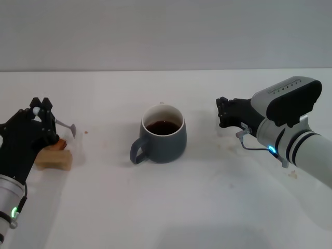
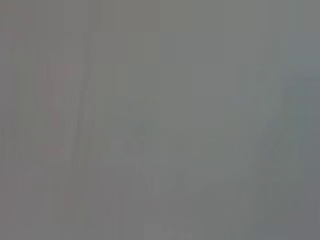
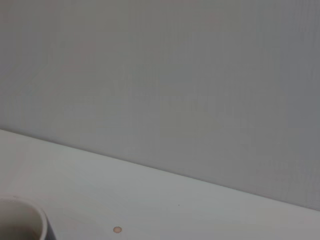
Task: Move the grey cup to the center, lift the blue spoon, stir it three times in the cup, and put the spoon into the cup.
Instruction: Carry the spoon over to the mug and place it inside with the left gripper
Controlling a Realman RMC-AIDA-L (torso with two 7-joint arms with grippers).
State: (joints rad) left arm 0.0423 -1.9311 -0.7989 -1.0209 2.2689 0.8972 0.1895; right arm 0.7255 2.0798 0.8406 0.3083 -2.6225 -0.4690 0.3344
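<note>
The grey cup (image 1: 162, 137) stands at the middle of the white table, with dark brown liquid inside and its handle toward me and to the left. Its rim shows at a corner of the right wrist view (image 3: 25, 216). My left gripper (image 1: 40, 118) is at the far left, shut on the blue spoon (image 1: 64, 125). The spoon's metal bowl points toward the cup, and its pale handle end shows between the fingers. My right gripper (image 1: 223, 112) hangs to the right of the cup, apart from it. The left wrist view shows only blank grey.
Small brown wooden blocks (image 1: 53, 157) lie on the table just under my left gripper. A few small brown spots mark the table (image 1: 207, 207) by the right arm. The table's far edge meets a plain grey wall.
</note>
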